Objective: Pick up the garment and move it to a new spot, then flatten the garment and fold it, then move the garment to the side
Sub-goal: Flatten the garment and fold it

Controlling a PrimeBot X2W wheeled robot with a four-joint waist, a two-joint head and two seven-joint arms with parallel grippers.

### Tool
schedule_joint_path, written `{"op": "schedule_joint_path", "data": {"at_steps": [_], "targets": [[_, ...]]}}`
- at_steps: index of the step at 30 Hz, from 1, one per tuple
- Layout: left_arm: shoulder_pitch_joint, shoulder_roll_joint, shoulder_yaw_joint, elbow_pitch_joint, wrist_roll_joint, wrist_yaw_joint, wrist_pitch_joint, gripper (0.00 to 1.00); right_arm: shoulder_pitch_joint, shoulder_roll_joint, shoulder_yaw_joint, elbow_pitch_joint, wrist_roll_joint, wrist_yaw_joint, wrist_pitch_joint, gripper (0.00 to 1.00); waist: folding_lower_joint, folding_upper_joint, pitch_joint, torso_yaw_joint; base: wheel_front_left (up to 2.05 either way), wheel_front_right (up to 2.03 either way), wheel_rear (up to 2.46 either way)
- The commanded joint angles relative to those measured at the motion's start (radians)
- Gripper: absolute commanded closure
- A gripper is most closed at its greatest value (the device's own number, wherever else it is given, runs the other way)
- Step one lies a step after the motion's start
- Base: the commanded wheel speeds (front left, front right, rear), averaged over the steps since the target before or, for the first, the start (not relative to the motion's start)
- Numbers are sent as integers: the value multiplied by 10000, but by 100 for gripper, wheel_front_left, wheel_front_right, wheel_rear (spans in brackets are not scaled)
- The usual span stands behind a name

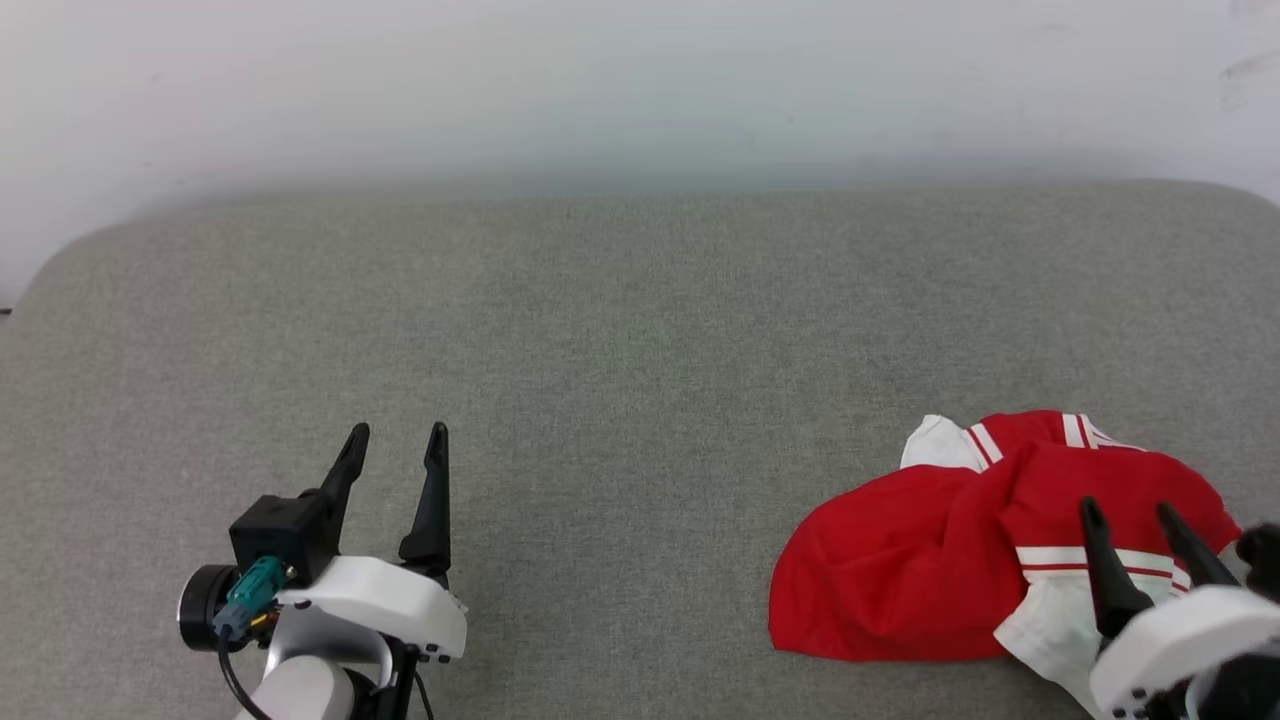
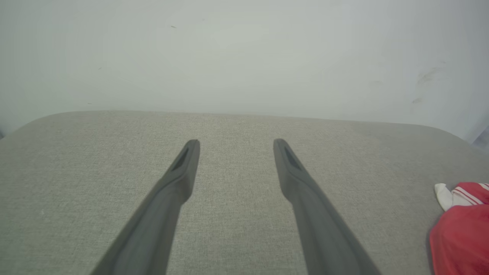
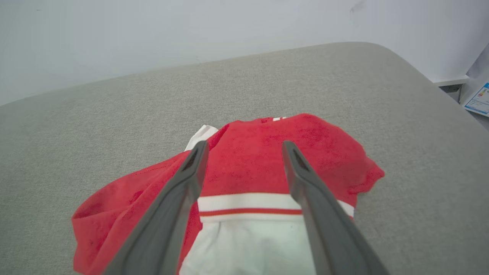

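while both pairs of jaws are standing wide apart and gripping nothing, the right gripper (image 1: 1127,508) is hovering over the garment (image 1: 900,570), its fingers straddling the striped band of a white sleeve that is pointing back toward the robot. the garment is lying bunched at the near right of the grey cushion (image 1: 640,330), its long axis running roughly left to right in the head view, another white sleeve peeking out at its far edge. the left gripper (image 1: 398,430) is hanging over bare cushion, well apart from it
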Motion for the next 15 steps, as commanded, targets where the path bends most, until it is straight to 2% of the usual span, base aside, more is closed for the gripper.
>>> {"op": "schedule_joint_path", "data": {"at_steps": [1,9,15], "targets": [[-117,34,-13,-52,24,16,6,0,-387,-72,105,122,123,-5,354,0,1,0,149,34,0,0,0],[-1064,-142,-271,-57,179,-247,5,0,-2585,-1481,706,895,1066,-7,3946,0,1,0,1091,663,0,0,0],[-1676,-376,-400,96,283,-407,-140,0,-4122,-2438,1378,1623,1525,-7,6082,0,1,0,1715,1153,0,0,0]]}}
